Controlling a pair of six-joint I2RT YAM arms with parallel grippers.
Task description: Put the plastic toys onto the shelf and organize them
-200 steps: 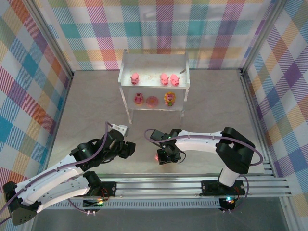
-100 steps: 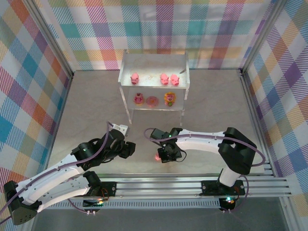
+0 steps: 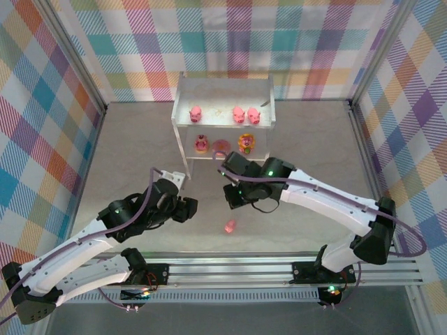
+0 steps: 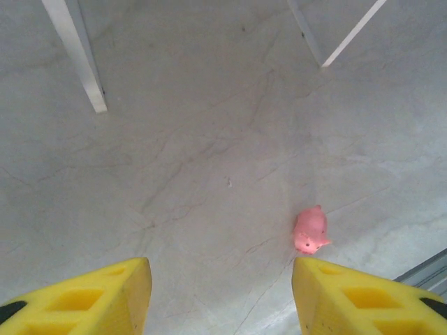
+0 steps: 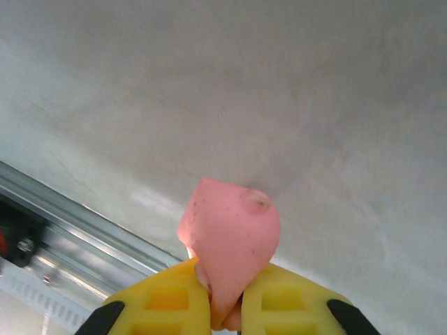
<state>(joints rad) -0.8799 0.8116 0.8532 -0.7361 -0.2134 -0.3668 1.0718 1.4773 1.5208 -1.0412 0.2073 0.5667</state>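
Note:
The white shelf [image 3: 223, 89] stands at the back middle. Three pink pigs [image 3: 238, 113] sit on its top tier. On the lower tier are a pink-red figure [image 3: 201, 144], a donut [image 3: 221, 145] and a yellow-orange figure [image 3: 246, 143]. My right gripper [image 3: 231, 197] hangs above the table in front of the shelf, shut on a pink pig [image 5: 227, 234] that sticks out past its yellow fingers [image 5: 157, 303]. Another pink pig [image 3: 230, 226] [image 4: 311, 230] lies on the table. My left gripper [image 3: 187, 208] [image 4: 220, 300] is open, with that pig just ahead of its right finger.
Two thin white shelf legs [image 4: 78, 59] [image 4: 339, 33] stand ahead of my left gripper. An aluminium rail [image 3: 279, 269] runs along the table's near edge. Plaid walls close in the left, right and back sides.
My right gripper has shut on a pig, risen off the table and swung back toward the shelf, leaving one pig lying where it was. My left arm has edged slightly forward.

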